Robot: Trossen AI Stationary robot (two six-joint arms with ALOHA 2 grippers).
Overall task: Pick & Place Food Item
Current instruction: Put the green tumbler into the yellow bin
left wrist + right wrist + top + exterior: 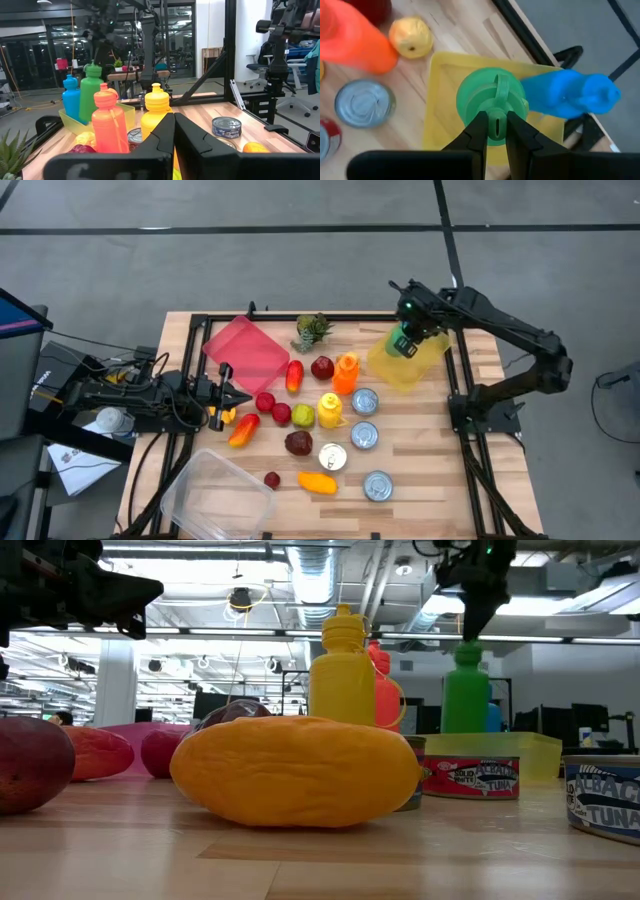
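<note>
The right end effector (495, 131) is pinching the cap of a green plastic bottle (491, 102), its two dark fingers closed narrowly on the small top loop. In the high view this is happening at the upper right of the wooden counter (430, 460), where the green plastic bottle is held upright above a translucent yellow plastic tray (408, 365). A blue plastic bottle (570, 94) is sitting just beside it in that tray. An orange plastic bottle (345, 372) and a yellow plastic bottle (329, 410) are standing left of the tray, near the frame's centre, with several silver tin cans (364, 402) below and to the right of them. The left end effector (228, 392) is resting fully closed at centre left of the high view, beside a flat pink plastic lid (247, 350).
</note>
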